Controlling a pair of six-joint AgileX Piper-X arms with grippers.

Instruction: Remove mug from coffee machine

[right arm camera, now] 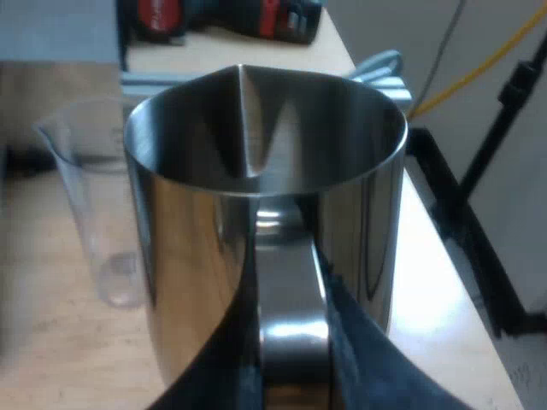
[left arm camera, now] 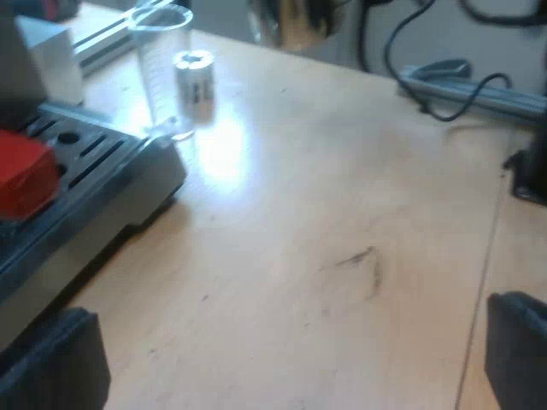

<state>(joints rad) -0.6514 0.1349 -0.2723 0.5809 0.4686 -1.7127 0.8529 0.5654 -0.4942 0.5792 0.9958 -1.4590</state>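
Observation:
A shiny steel mug (right arm camera: 256, 196) with a pouring spout stands close before my right gripper (right arm camera: 295, 363). The gripper is shut on the mug's metal handle (right arm camera: 291, 316), one black finger on each side of it. A clear measuring glass (right arm camera: 94, 213) stands on the wooden table beside the mug. My left gripper (left arm camera: 282, 359) hovers open over bare tabletop, its two black fingers (left arm camera: 51, 363) wide apart with nothing between them. Near it is the machine's dark drip tray (left arm camera: 94, 162), with the holder handle's red end (left arm camera: 21, 175) above it.
By the drip tray's corner stand the measuring glass (left arm camera: 162, 60) and a small metal cylinder (left arm camera: 195, 77). A metal rail with black cables (left arm camera: 479, 90) lies along the table's far side. Red and black tools (right arm camera: 222, 17) lie beyond the mug. A black stand (right arm camera: 479, 196) rises off the table's edge.

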